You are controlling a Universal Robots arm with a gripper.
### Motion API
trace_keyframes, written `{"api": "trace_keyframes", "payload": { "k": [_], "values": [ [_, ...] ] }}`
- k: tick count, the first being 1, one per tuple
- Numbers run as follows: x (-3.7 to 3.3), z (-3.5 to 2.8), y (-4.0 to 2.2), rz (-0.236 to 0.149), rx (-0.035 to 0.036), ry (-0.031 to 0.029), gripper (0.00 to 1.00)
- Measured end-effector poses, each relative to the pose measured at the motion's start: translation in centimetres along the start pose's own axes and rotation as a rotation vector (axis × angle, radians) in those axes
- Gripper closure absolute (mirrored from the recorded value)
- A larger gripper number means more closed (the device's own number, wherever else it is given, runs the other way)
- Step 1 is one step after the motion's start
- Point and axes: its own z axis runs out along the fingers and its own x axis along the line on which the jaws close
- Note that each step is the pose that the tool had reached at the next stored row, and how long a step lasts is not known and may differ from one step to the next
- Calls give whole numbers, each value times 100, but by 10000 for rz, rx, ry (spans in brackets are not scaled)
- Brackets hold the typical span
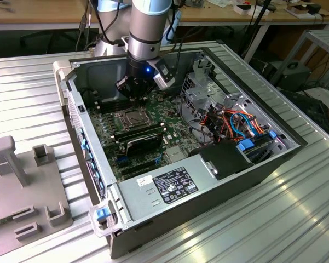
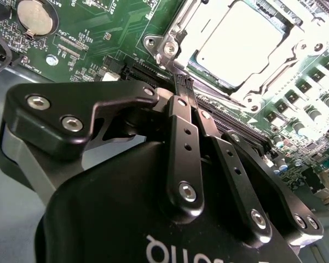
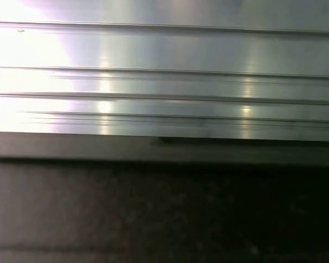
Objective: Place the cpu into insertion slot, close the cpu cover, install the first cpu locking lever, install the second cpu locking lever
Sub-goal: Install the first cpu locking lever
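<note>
the tool (image 2: 182, 83), fingers pressed closed and holding nothing, hovers beside the cpu cover (image 2: 169, 46) lying over the cpu (image 2: 238, 41).

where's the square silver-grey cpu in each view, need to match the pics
Exterior view: the square silver-grey cpu sits in its socket mid-motherboard, just under the black gripper.
Second wrist view: the cpu lies beyond the closed fingers, framed by the metal cpu cover.
First wrist view: ribbed aluminium surface; the cpu is not in it.
Shared landmark: the green motherboard.
</note>
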Motion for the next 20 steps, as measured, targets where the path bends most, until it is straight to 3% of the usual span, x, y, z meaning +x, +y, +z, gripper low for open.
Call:
{"api": "trace_keyframes", "payload": {
  "k": [20],
  "values": [
    [-14, 52, -59, 5, -14, 5, 89]
  ]
}}
